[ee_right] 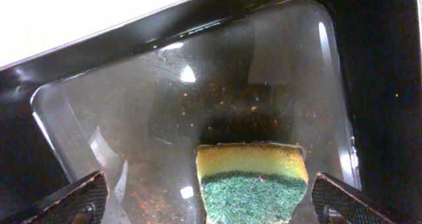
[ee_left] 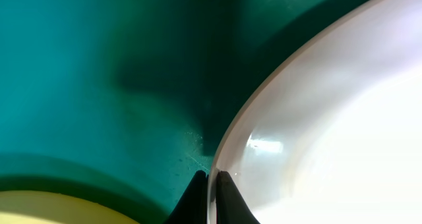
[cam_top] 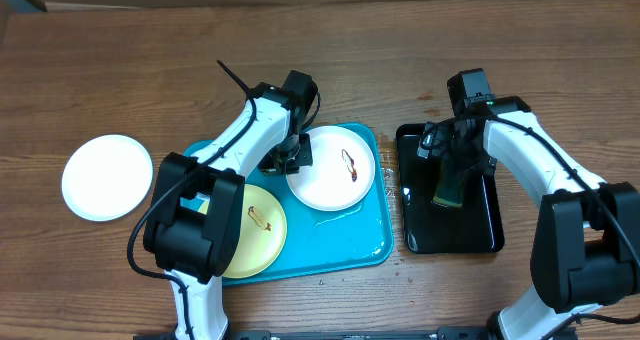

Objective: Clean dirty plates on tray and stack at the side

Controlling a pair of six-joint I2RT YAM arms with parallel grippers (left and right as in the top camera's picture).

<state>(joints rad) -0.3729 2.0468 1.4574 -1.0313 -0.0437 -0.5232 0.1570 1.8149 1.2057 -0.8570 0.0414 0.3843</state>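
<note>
Pinching the rim of the white plate (ee_left: 316, 118), the left claw (ee_left: 212, 179) is clamped on a very thin edge, with one finger on each side of it. This is the first risk: the hold is only at the rim, so when the plate lifts it can pivot, slip out and drop back on the turquoise tray (ee_left: 79, 85). The plate lies at the right end of the tray and carries a brown smear (cam_top: 349, 163) near its middle. The tray floor beside it looks wet (there is a shiny patch by the plate's lower edge), which I judge makes slipping more likely. The pale yellow plate (cam_top: 255, 230) lies at the tray's front left, near the white one, so a tilted plate may knock it. A second white plate (cam_top: 107, 177) lies on the worktop (cam_top: 400, 60), left of the tray and well apart from it.

The right claw (ee_right: 211, 194) hangs with its fingers wide apart over the sponge (ee_right: 254, 191) in the black tray (ee_right: 369, 66), holding nothing. If it closes off-centre, the sponge can squeeze away to one side. If the sponge later presses hard on the plate, the plate can twist out of the rim hold.
</note>
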